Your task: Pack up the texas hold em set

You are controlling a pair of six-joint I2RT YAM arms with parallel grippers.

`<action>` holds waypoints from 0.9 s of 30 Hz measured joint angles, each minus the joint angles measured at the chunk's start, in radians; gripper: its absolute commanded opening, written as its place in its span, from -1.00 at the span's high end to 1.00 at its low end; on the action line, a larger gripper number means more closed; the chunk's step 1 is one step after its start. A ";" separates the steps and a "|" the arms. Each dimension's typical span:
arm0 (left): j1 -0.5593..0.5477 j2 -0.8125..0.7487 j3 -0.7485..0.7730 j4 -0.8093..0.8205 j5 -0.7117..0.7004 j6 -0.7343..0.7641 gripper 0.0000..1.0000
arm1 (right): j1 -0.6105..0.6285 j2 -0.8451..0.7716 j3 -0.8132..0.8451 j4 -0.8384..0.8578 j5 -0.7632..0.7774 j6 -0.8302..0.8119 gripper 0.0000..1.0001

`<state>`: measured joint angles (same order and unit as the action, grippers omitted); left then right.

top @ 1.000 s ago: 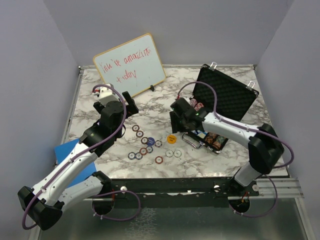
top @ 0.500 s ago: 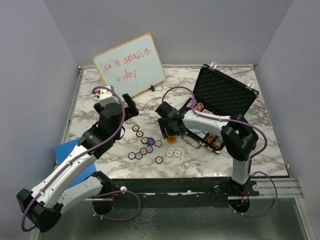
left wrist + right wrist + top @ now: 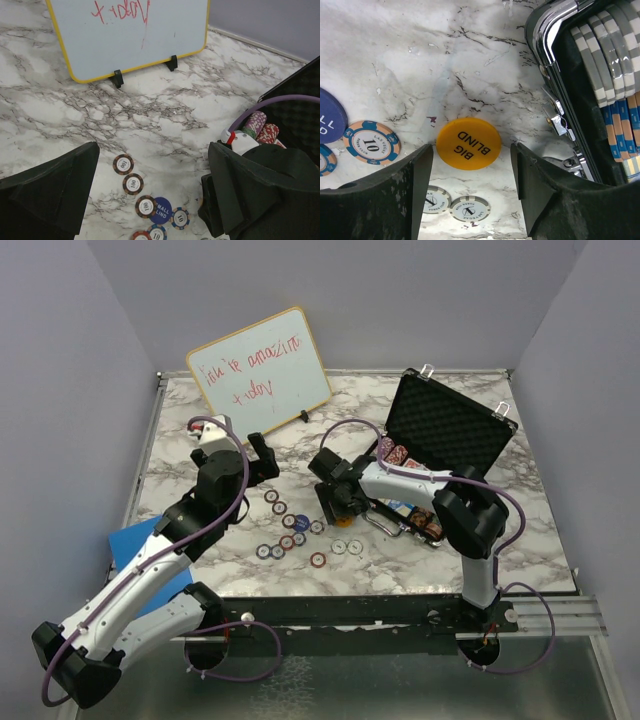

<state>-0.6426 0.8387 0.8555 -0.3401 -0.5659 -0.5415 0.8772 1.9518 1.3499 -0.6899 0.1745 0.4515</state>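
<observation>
The black briefcase (image 3: 452, 428) stands open at the right, with rows of poker chips (image 3: 424, 519) in its foam tray; they also show in the right wrist view (image 3: 607, 70). Several loose chips (image 3: 288, 532) lie mid-table. The orange "BIG BLIND" disc (image 3: 468, 143) lies flat on the marble beside the case's latch. My right gripper (image 3: 470, 150) is open, one finger on each side of the disc, low over it; in the top view the gripper (image 3: 336, 504) partly hides it. My left gripper (image 3: 258, 454) is open and empty above the loose chips (image 3: 134, 184). Dice are out of view.
The wood-framed whiteboard (image 3: 260, 371) with red writing stands at the back left, also in the left wrist view (image 3: 130, 35). A blue flat pad (image 3: 133, 541) lies at the table's left edge under the left arm. Two white chips (image 3: 451, 206) lie near the disc.
My right gripper has swung left from the briefcase tray and come down over the orange disc. The left arm has shifted only slightly.
</observation>
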 measured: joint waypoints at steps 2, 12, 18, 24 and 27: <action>0.000 0.000 -0.006 0.000 0.005 0.000 -0.98 | 0.000 0.002 -0.001 0.006 -0.002 0.000 -0.33; 0.000 0.011 -0.013 0.000 0.016 0.000 -0.98 | -0.002 0.027 0.018 0.007 -0.026 -0.017 -0.03; 0.000 0.013 -0.013 -0.001 0.013 0.000 -0.98 | -0.005 0.033 0.025 0.000 -0.045 -0.042 0.22; 0.000 0.013 -0.014 -0.006 -0.009 0.000 -0.98 | -0.005 0.008 0.002 0.019 -0.024 -0.039 0.20; 0.000 0.014 -0.015 -0.006 -0.020 0.000 -0.98 | -0.005 -0.009 -0.017 0.034 -0.011 -0.038 0.17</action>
<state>-0.6426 0.8524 0.8402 -0.3466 -0.5861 -0.5411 0.8726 1.9427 1.3327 -0.6559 0.1631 0.4137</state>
